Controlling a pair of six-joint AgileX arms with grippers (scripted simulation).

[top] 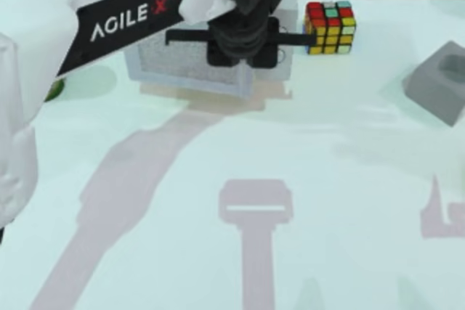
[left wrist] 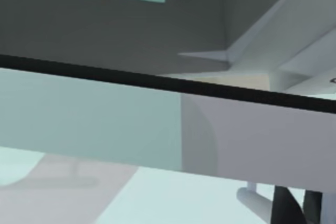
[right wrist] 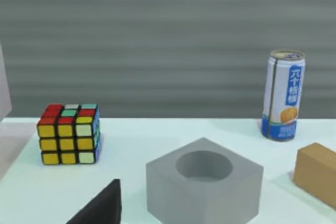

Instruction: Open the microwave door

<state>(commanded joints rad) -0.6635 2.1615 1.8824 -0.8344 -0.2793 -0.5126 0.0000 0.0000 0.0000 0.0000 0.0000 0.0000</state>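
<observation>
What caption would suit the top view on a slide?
The left arm's gripper works at the microwave door, with a colourful puzzle cube and a grey block to the right.

The microwave [top: 211, 56], a light grey box, stands at the far side of the table, a little left of centre. The microwave door [top: 192, 63], a flat panel with a speckled grey mesh window, faces the near side.
</observation>
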